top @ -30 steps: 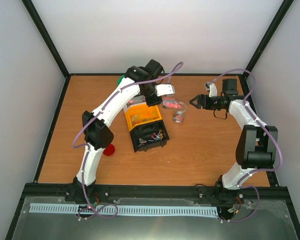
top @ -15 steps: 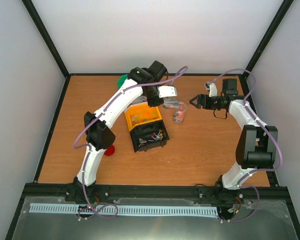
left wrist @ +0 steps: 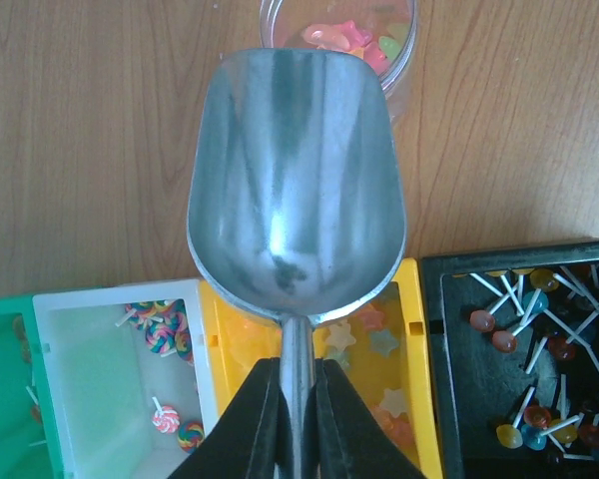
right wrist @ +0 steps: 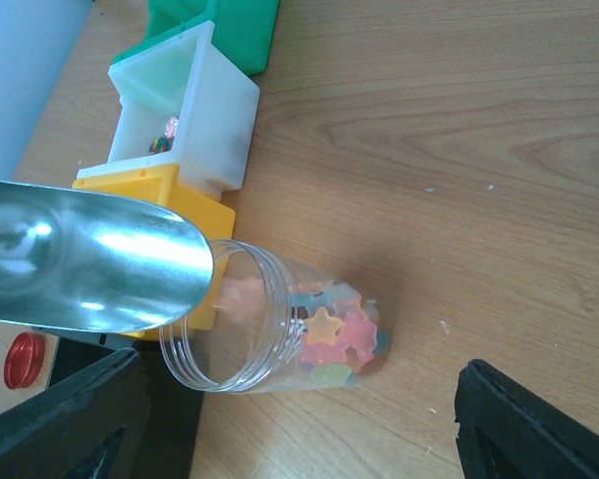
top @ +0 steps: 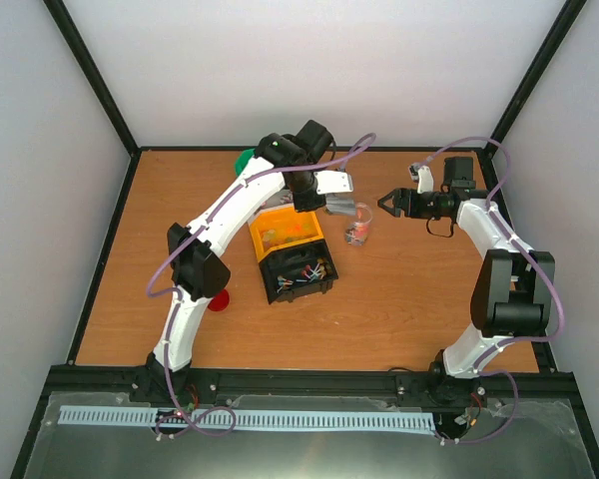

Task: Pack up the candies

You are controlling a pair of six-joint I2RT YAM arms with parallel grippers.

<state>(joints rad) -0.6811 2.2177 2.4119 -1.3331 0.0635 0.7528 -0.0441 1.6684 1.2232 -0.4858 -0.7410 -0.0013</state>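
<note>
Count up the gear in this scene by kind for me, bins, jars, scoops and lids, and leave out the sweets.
Bins: 4 (green bin, white bin, yellow bin, black bin)
Jar: 1
Scoop: 1
Red lid: 1
Total: 7

Silver scoop (left wrist: 295,190), pink and yellow candies (right wrist: 334,334), yellow bin (left wrist: 426,399), black bin (left wrist: 469,394)

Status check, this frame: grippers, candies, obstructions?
Left gripper shut on scoop handle, scoop empty. Right gripper open, beside jar. Star candies in jar. Nothing blocking.
</note>
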